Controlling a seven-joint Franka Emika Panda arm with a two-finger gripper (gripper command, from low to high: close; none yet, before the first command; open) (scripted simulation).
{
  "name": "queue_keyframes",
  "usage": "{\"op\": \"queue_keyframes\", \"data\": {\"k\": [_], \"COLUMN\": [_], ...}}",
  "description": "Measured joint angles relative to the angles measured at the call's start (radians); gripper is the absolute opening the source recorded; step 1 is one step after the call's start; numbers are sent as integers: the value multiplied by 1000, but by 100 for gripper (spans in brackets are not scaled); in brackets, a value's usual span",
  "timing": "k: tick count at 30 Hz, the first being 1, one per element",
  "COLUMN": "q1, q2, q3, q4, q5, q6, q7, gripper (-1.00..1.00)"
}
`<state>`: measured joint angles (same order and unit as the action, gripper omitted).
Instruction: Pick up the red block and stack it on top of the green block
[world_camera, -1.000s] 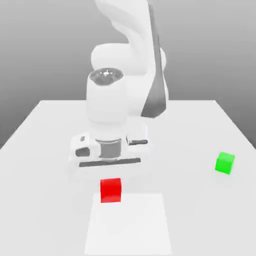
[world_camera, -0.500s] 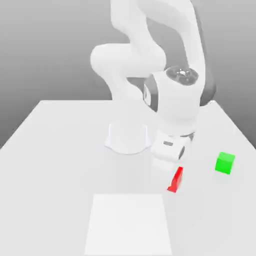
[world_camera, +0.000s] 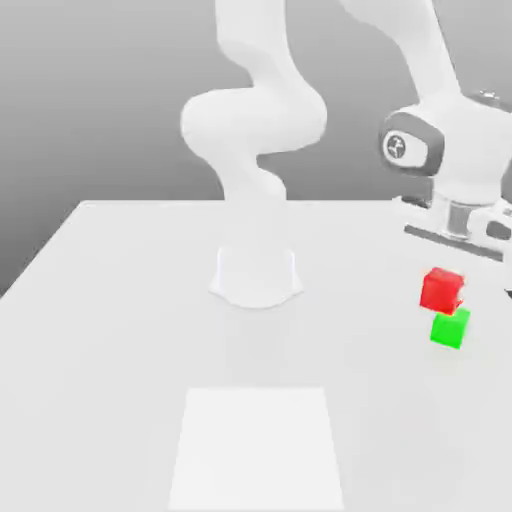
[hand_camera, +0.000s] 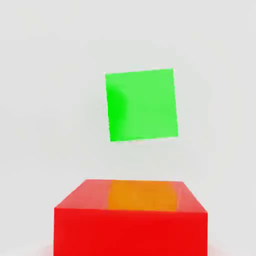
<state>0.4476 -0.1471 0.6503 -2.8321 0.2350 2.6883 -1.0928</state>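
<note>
The arm reaches out over the exterior view's right side of the white table (world_camera: 120, 330), its gripper (world_camera: 447, 262) hanging above the two cubes. The red block (world_camera: 441, 288) sits directly under the hand, lifted clear of the table, just above the green block (world_camera: 450, 327) and a little toward the exterior view's left of it. The green block rests on the table near its right edge. Whether the two blocks touch cannot be told from the exterior view. In the hand view the red block (hand_camera: 131, 217) lies close under the camera, with the green block (hand_camera: 142, 105) beyond it on the bare surface, turned slightly askew to the red one. The fingers themselves cannot be made out, so their state cannot be told. A paler square patch (world_camera: 258, 445) marks the table's near middle.
</note>
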Motion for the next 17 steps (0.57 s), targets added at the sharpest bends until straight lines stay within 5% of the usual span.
{"op": "queue_keyframes", "data": {"k": [8, 15, 16, 17], "q1": [13, 42, 54, 54], "q2": [127, 240, 254, 254], "q3": [36, -55, -76, -76], "q4": [16, 21, 23, 23], "q5": [-162, -429, -467, -467], "q6": [120, 196, 204, 204], "q7": [-24, 163, 190, 190], "gripper": [-100, -100, 100, 100]}}
